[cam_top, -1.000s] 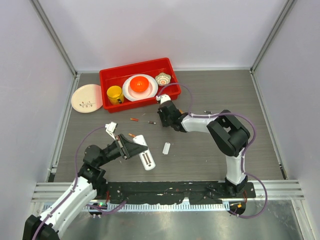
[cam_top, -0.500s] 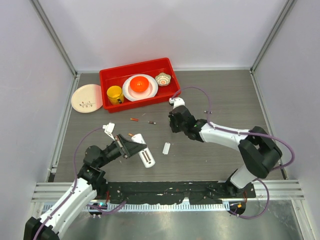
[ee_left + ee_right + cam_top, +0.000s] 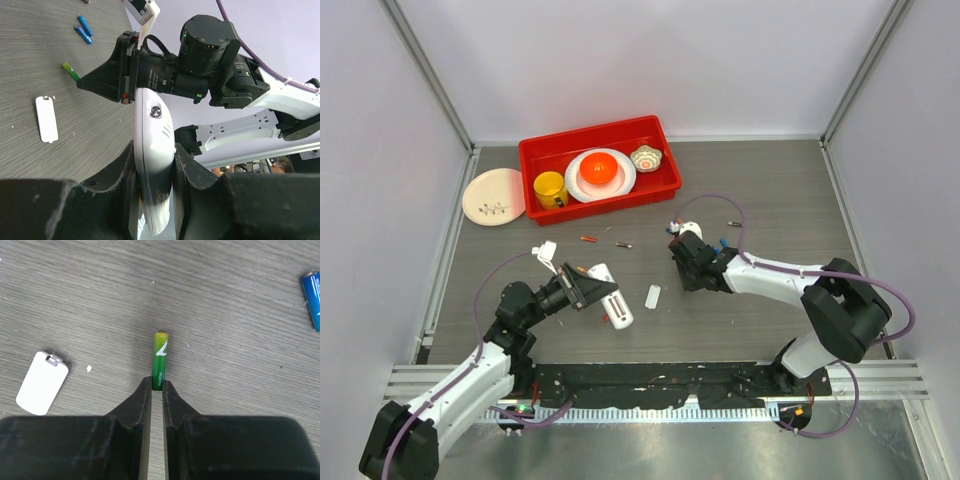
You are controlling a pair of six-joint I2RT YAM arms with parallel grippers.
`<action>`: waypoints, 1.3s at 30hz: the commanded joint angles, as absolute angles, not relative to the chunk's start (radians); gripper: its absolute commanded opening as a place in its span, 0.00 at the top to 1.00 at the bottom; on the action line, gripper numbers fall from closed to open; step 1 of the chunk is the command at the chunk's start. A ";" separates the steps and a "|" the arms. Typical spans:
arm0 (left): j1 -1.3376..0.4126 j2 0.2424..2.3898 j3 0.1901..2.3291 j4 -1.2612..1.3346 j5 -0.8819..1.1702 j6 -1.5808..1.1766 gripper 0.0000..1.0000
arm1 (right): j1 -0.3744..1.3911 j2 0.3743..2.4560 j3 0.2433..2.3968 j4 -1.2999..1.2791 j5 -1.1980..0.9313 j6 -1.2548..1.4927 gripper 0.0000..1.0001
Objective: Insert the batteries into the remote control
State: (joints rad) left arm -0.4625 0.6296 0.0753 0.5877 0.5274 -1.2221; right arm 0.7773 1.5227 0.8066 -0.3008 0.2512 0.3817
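The white remote control (image 3: 154,131) stands on edge between my left gripper's (image 3: 154,155) fingers, which are shut on its lower end; from above the remote control (image 3: 613,300) sits front-left of centre, with the left gripper (image 3: 586,291) on it. My right gripper (image 3: 157,386) is shut on the front end of a green battery (image 3: 159,357), held low over the table. The left wrist view shows that green battery (image 3: 70,71) at the right gripper's tip. Seen from above, the right gripper (image 3: 681,272) is just right of the white battery cover (image 3: 653,296). Two blue batteries (image 3: 83,29) lie beyond.
A red tray (image 3: 534,150) at the back holds a yellow cup (image 3: 550,188), a plate with an orange thing (image 3: 599,170) and a small bowl (image 3: 646,157). A cream plate (image 3: 493,196) lies left of it. Loose batteries (image 3: 588,240) lie mid-table. The battery cover (image 3: 41,382) is flat on the table.
My right arm has swung from beside the red tray toward the front and right, coming down near the battery cover. The left gripper with the remote control has shifted slightly.
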 commanded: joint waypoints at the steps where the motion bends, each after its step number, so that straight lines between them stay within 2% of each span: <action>1: -0.459 0.640 0.100 0.706 0.538 -1.209 1.00 | 0.782 1.522 0.834 -0.359 0.252 0.396 0.94; 6: -0.457 0.643 0.098 0.701 0.538 -1.203 1.00 | 0.782 1.545 0.847 -0.374 0.244 0.399 0.66; 8: -0.459 0.643 0.101 0.699 0.545 -1.201 1.00 | 0.782 1.552 0.850 -0.379 0.244 0.399 0.60; 14: -0.459 0.641 0.100 0.692 0.548 -1.198 1.00 | 0.781 1.566 0.867 -0.391 0.242 0.391 0.58; 23: -0.457 0.647 0.101 0.703 0.555 -1.195 0.99 | 0.773 1.605 0.893 -0.391 0.222 0.351 0.69; 31: -0.457 0.643 0.098 0.698 0.554 -1.190 1.00 | 0.759 1.614 0.882 -0.387 0.187 0.342 0.74; 33: -0.457 0.647 0.097 0.701 0.554 -1.187 1.00 | 0.756 1.615 0.876 -0.383 0.170 0.345 0.78; 34: -0.459 0.649 0.097 0.701 0.543 -1.187 1.00 | 0.755 1.618 0.874 -0.383 0.166 0.348 0.88; 36: -0.460 0.672 0.100 0.722 0.534 -1.187 1.00 | 0.756 1.631 0.871 -0.377 0.134 0.353 0.96; 39: -0.466 0.751 0.120 0.790 0.531 -1.184 1.00 | 0.752 1.622 0.859 -0.365 0.120 0.380 0.99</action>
State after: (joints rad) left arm -0.4625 0.6773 0.0753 0.6590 0.5407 -1.2015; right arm 0.7578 1.5993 0.8677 -0.3759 0.1696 0.3561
